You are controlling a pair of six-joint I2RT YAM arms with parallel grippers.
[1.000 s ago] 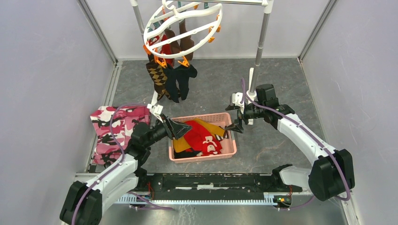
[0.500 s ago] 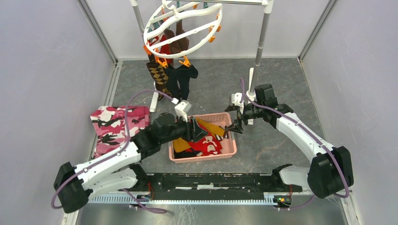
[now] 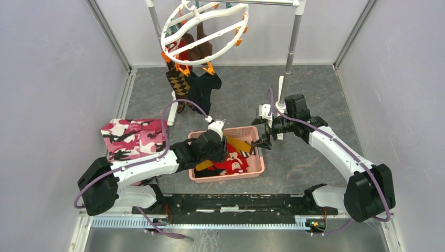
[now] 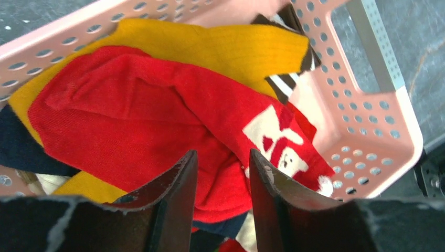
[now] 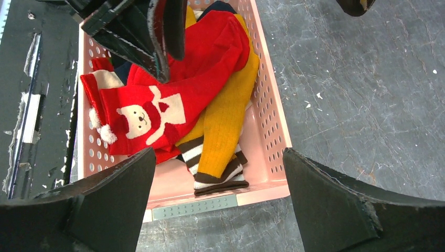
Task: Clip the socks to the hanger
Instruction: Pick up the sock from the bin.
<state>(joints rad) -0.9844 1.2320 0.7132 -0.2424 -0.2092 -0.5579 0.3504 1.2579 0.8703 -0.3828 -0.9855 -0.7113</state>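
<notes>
The hanger (image 3: 225, 51) hangs far left, some socks (image 3: 202, 89) clipped on. Over the central pink basket (image 3: 231, 175), the left end effector (image 4: 223, 154), narrowly apart, straddles a red sock (image 4: 157, 121). Next it must pinch and lift. The right end effector (image 5: 218, 152) hovers wide apart.

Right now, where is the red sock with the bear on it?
In the right wrist view the red bear sock lies in the pink basket, beside the mustard yellow sock, under the left gripper.
</notes>
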